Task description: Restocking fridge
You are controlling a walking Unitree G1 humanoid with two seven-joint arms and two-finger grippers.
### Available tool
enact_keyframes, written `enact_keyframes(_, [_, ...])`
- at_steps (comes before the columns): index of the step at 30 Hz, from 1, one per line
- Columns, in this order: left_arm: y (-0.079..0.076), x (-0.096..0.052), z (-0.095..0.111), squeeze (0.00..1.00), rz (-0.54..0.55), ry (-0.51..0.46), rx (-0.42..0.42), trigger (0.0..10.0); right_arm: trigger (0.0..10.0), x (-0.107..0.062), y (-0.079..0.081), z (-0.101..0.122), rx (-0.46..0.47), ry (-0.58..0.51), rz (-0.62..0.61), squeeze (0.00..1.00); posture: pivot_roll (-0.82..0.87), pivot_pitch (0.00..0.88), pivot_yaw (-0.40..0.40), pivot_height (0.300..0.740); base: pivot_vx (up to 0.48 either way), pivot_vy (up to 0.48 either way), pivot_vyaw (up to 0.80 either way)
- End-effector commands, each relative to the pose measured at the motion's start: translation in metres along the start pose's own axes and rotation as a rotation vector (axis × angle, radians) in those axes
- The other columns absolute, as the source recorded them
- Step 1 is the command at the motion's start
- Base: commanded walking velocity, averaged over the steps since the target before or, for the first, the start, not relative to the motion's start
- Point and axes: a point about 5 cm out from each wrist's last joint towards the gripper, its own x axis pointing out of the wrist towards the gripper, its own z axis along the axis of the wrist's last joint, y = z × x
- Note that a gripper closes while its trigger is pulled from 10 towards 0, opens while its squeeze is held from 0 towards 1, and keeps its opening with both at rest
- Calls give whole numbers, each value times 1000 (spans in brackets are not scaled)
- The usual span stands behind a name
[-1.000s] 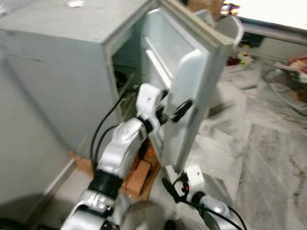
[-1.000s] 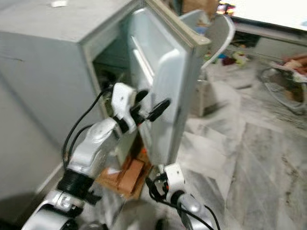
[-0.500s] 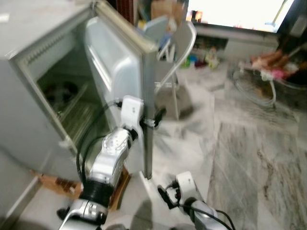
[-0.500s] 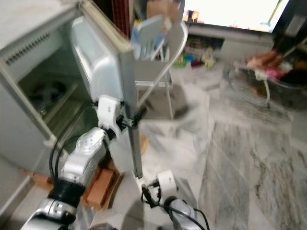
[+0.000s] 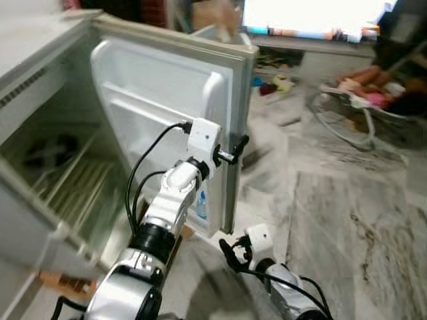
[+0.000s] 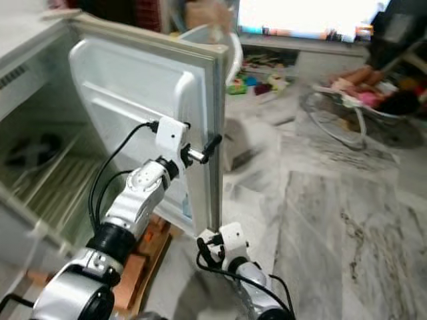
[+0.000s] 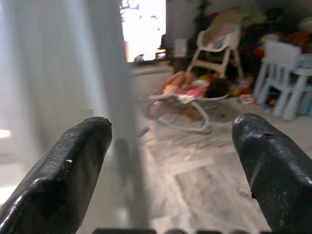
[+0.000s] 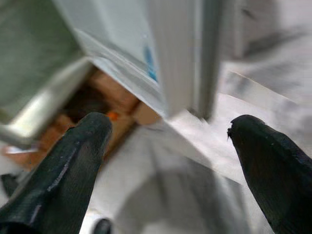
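Left wrist view: left gripper (image 7: 170, 156) astride fridge door (image 7: 105, 97).

Fridge (image 5: 40, 153) interior is blurred and cut off at the left edge; a dark shape on the wire shelf (image 5: 80, 180) can't be identified. Far finger of the left gripper (image 5: 235, 148) is in front of the fridge door (image 5: 167, 100) edge. Background toys (image 6: 250, 83) and the bouncer (image 5: 360, 107) too blurred to detail.
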Motion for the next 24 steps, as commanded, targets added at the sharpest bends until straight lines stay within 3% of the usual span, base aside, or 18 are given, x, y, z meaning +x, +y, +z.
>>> enact_keyframes(1, [-12,2,2,0,-65,-6,21,10000,10000,0,-4,2,-4,-10,-14,0,9,0,14,740,480,0,0])
enact_keyframes(10, [-10,-15,-17,0,-98,22,38,10000,10000,-3,-23,11,-18,-48,-63,0,20,0,15,740,480,0,-89])
enact_keyframes(12, [2,-30,-21,0,-42,33,32,10000,10000,-2,-41,32,-29,-96,-81,0,42,0,12,740,480,0,-800])
enact_keyframes(15, [7,-40,-25,0,-10,44,52,10000,10000,-11,-54,43,-50,-146,-90,0,57,0,12,740,477,0,-800])
enact_keyframes(19, [13,-54,-30,0,26,60,87,10000,10000,-19,-58,61,-75,-222,-115,0,54,0,13,740,470,0,-800])
enact_keyframes(24, [31,-89,-52,0,167,123,69,10000,10000,-26,-46,87,-75,-324,-197,0,43,0,12,740,467,0,-800])
